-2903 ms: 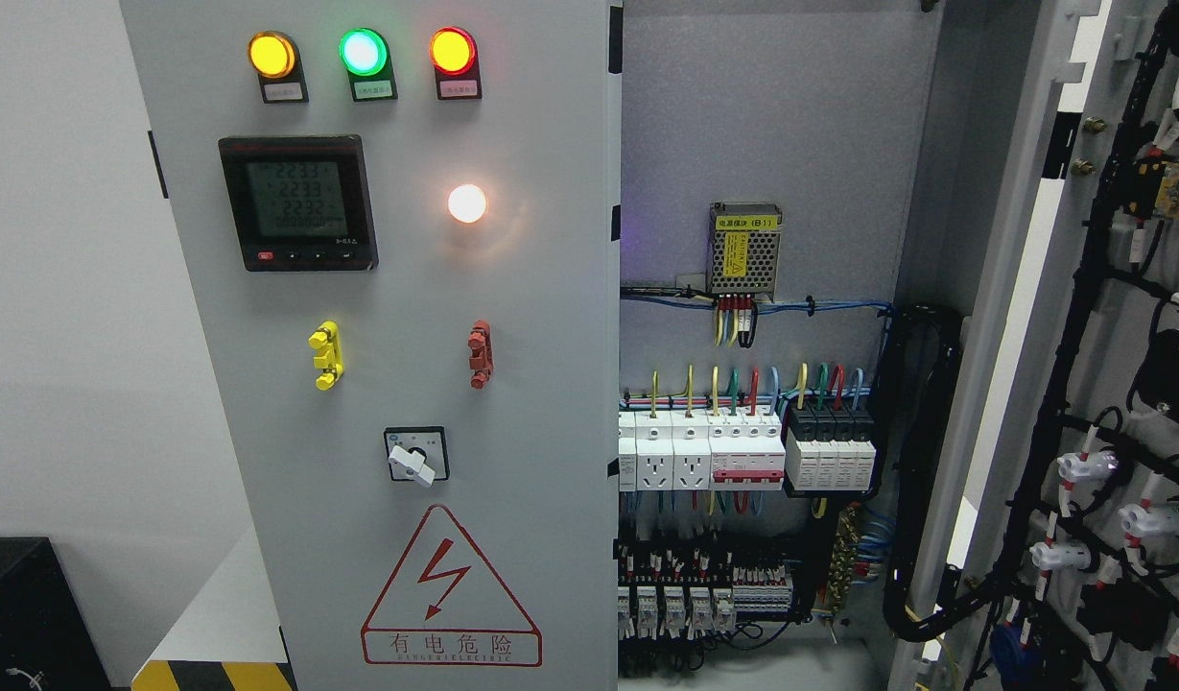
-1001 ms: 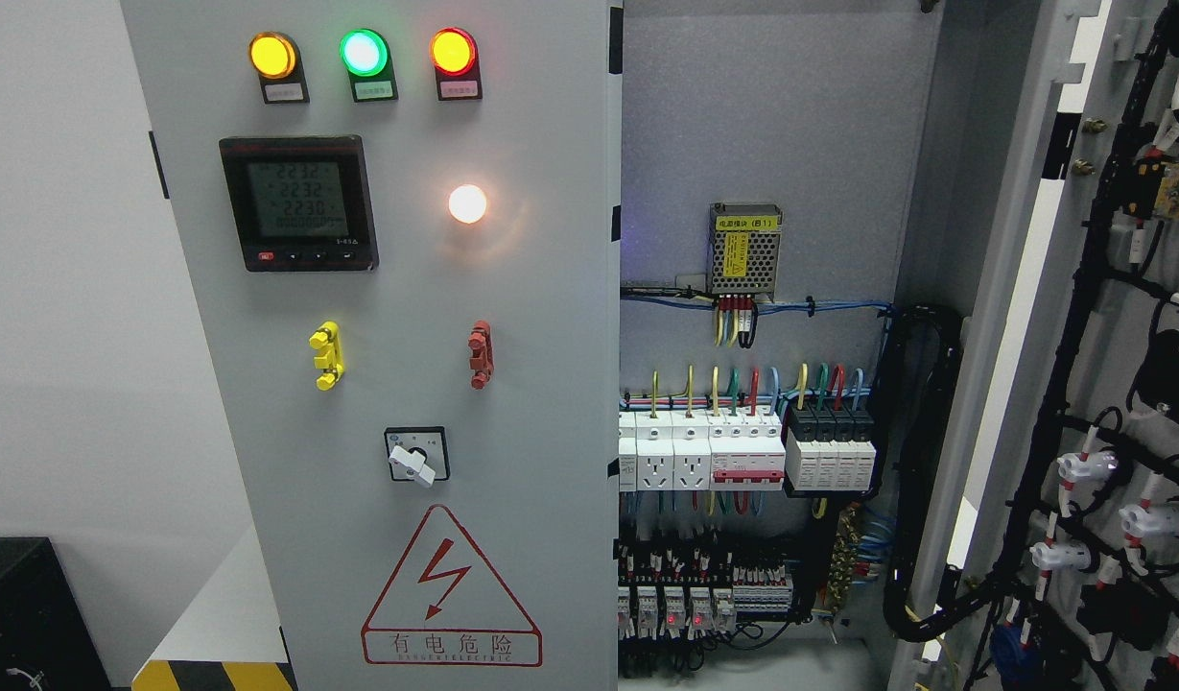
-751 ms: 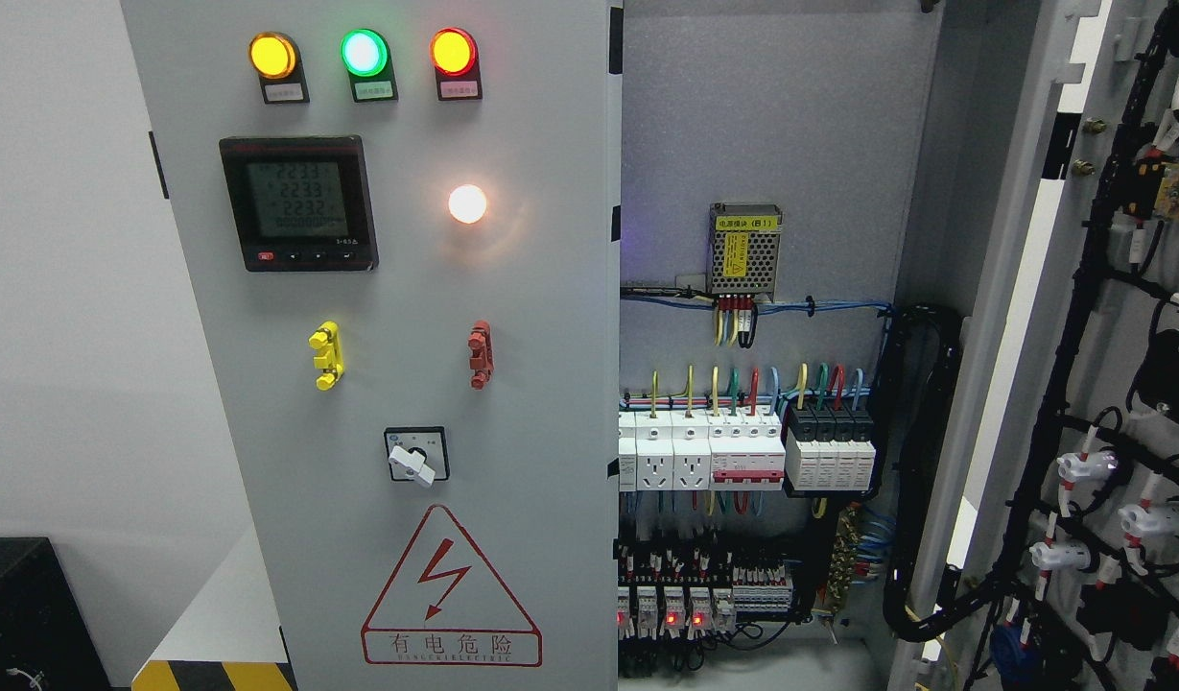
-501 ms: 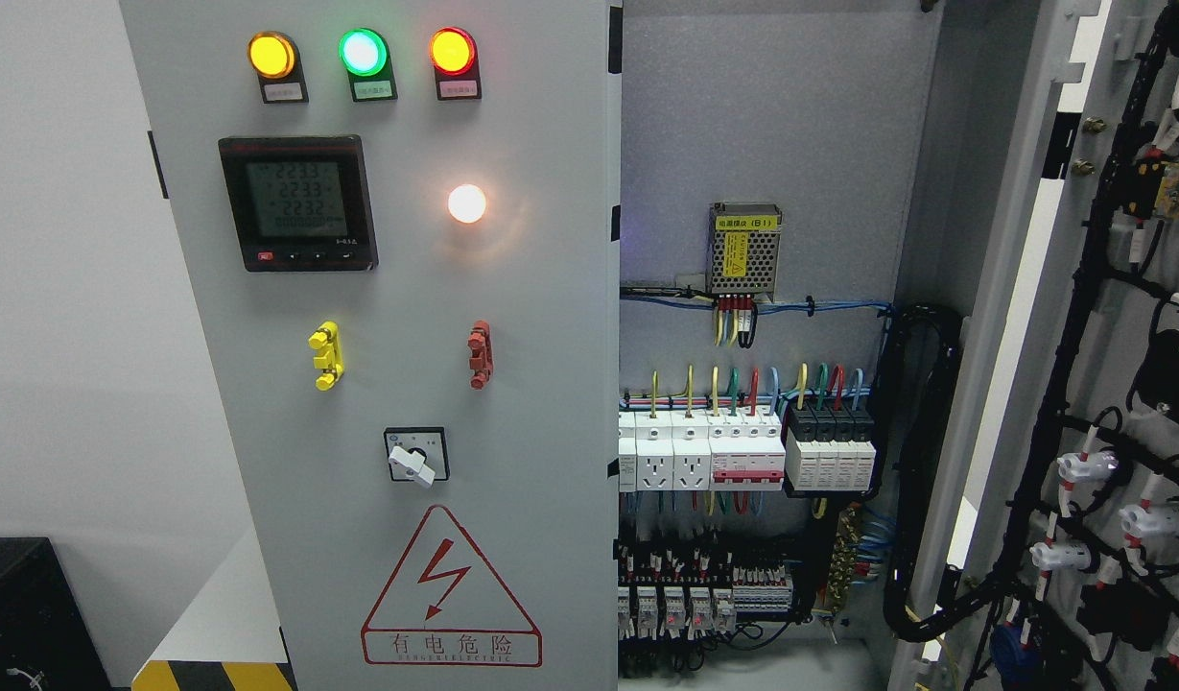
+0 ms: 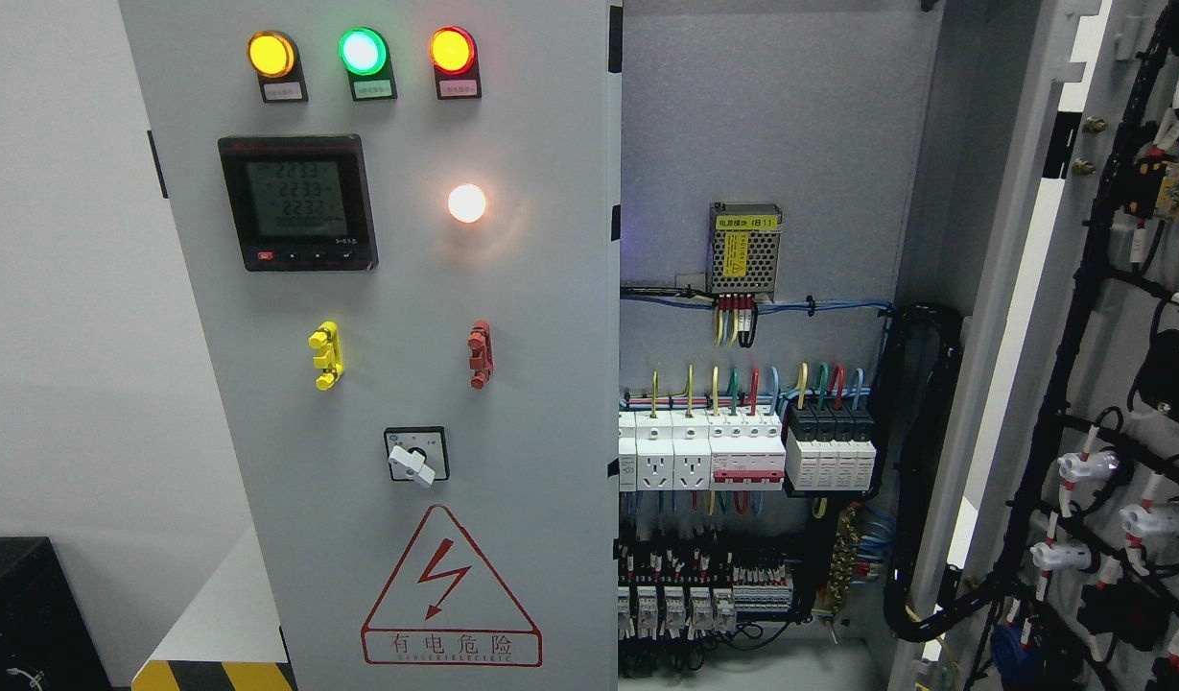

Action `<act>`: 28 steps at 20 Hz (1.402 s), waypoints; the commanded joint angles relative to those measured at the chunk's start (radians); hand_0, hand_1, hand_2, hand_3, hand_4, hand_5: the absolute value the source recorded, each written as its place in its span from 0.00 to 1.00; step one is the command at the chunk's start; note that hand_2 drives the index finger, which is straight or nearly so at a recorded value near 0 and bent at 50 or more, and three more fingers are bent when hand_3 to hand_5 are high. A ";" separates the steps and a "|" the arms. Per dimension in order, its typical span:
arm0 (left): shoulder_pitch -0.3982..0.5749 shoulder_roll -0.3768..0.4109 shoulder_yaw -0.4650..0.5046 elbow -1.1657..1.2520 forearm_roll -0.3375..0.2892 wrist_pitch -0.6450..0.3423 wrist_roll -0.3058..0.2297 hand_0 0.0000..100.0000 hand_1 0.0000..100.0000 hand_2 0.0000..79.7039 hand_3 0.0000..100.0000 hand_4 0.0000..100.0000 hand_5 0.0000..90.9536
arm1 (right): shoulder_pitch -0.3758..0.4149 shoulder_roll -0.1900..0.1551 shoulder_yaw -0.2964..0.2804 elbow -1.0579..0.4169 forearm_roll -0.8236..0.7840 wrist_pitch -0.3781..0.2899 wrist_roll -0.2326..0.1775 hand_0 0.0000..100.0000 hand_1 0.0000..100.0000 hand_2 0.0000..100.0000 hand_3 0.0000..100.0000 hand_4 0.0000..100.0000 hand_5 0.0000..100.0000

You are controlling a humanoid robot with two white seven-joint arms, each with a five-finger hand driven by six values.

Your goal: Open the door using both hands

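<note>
- Head view only. Neither hand nor arm is in the picture, so the state of the fingers cannot be told: no grasp visible, nothing seen held.
- Right door (image 5: pixel 1117 384): swung wide open at the picture's right, its inner face toward the camera, carrying black wiring (image 5: pixel 1078 317) and white connectors.
- Left door (image 5: pixel 407 336): shut or nearly so, flat toward the camera. It carries three lamps (image 5: pixel 362 51) (amber, green, red, all lit), a meter (image 5: pixel 297 202), a white lamp (image 5: pixel 466 202), a yellow handle (image 5: pixel 325 355), a red handle (image 5: pixel 480 353), a rotary switch (image 5: pixel 416 455) and a warning triangle (image 5: pixel 449 590).
- Interior (image 5: pixel 762 144) exposed between the doors: power supply (image 5: pixel 743 248), breakers (image 5: pixel 742 446), relays lower down.
- Judgement: the right side looks done; the left door appears to be what is left, if it is meant to open at all.
- Risks from here:
  - Cabinet is live (lamps lit, meter reading). A hand reaching for the left door's free edge passes just beside the breakers and coloured leads; a stray finger could flip a breaker or snag a wire.
  - Door furniture is crowded. A grab aimed at a handle could bump the rotary switch or a lamp.
  - I cannot tell which part latches the left door; pulling on the wrong one would load it without freeing anything.
  - The open right door's wiring hangs near the right arm's likely path; an arm entering low could catch it.
</note>
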 commanded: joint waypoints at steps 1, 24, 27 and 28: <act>-0.003 0.003 0.019 -0.010 0.018 -0.002 0.020 0.12 0.56 0.00 0.00 0.00 0.00 | -0.177 0.028 -0.030 -0.019 -0.034 0.074 0.003 0.06 0.14 0.00 0.00 0.00 0.00; -0.006 -0.026 0.010 -0.011 0.017 -0.033 -0.030 0.12 0.56 0.00 0.00 0.00 0.00 | -0.725 0.123 -0.018 0.316 -0.208 0.241 0.006 0.06 0.14 0.00 0.00 0.00 0.00; -0.008 -0.032 0.011 -0.011 0.015 -0.033 -0.031 0.12 0.56 0.00 0.00 0.00 0.00 | -0.728 0.105 -0.018 0.325 -0.253 0.258 0.007 0.06 0.14 0.00 0.00 0.00 0.00; -0.008 -0.034 0.011 -0.011 0.015 -0.033 -0.031 0.12 0.56 0.00 0.00 0.00 0.00 | -0.735 0.088 -0.018 0.332 -0.256 0.258 0.009 0.06 0.14 0.00 0.00 0.00 0.00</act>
